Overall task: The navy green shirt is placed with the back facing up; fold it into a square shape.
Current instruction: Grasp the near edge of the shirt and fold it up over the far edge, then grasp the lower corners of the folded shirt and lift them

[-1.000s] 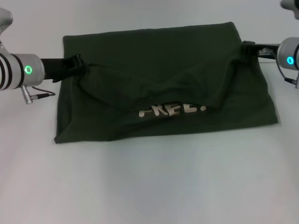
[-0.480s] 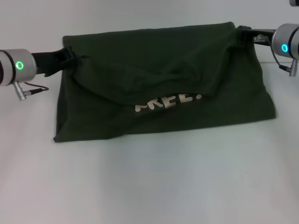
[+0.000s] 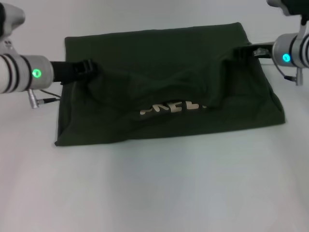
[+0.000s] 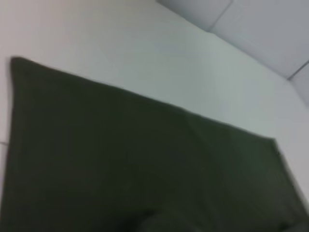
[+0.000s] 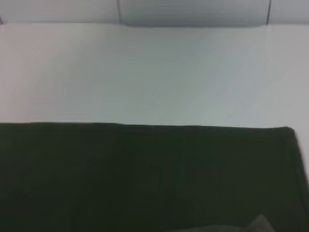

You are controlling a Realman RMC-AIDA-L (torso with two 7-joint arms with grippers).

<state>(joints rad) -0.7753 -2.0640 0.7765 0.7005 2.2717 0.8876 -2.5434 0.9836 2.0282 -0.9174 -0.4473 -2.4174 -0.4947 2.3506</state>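
The navy green shirt (image 3: pixel 164 58) lies spread on the white table (image 3: pixel 154 193), with an upper layer lifted into a sagging fold across its middle. Cream lettering (image 3: pixel 171 107) peeks out under the fold's hanging edge. At the shirt's left side, my left gripper (image 3: pixel 91 67) is shut on the fold's left end. My right gripper (image 3: pixel 239 52) pinches the fold's right end at the shirt's right side. The left wrist view shows only flat shirt cloth (image 4: pixel 120 159), table and wall. The right wrist view also shows only shirt cloth (image 5: pixel 145 179), table and wall. Neither wrist view shows fingers.
A white table top (image 3: pixel 145 14) surrounds the shirt on all sides. A thin cable (image 3: pixel 46 100) hangs from the left wrist just beside the shirt's left edge. A pale wall (image 5: pixel 193 12) rises beyond the table's far edge.
Both grippers first drew toward the far edge with the cloth, then came inward and nearer. The fold now sags lower and covers more of the lettering.
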